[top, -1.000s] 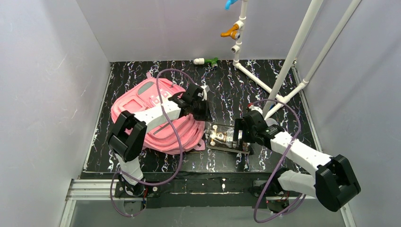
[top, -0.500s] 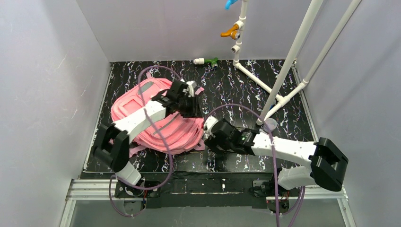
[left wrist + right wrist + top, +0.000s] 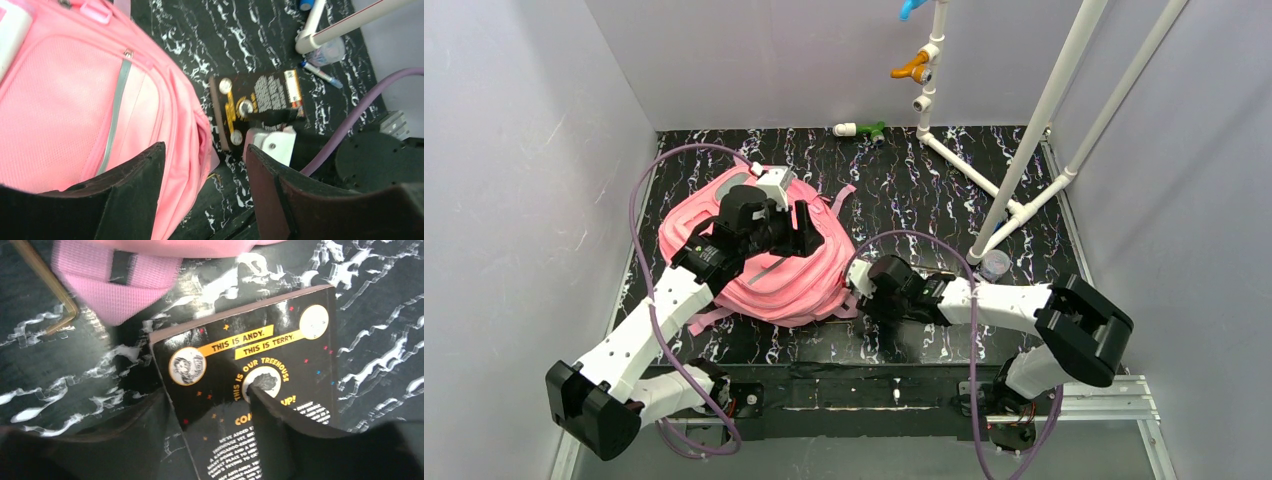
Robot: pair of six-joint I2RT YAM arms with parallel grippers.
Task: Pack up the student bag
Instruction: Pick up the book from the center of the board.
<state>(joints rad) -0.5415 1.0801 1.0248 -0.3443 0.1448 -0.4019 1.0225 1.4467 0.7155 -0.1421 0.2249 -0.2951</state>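
Observation:
The student bag, bright pink with grey stripes, lies flat at the table's left centre and also fills the left wrist view. My left gripper hovers over its right part, open with nothing between its fingers. A black paperback book lies on the table just right of the bag, seen too in the left wrist view. My right gripper is open astride the book's edge opposite the spine, one finger on the cover, the other over the table.
A white pipe frame with an orange valve stands at the back right, a green fitting by the back wall. A clear cup and a pen lie right of the book. A pink strap end lies beside it.
My left gripper has drawn back left over the bag and opened. My right gripper has slid left across the book to its edge nearest the bag, jaws narrowing slightly.

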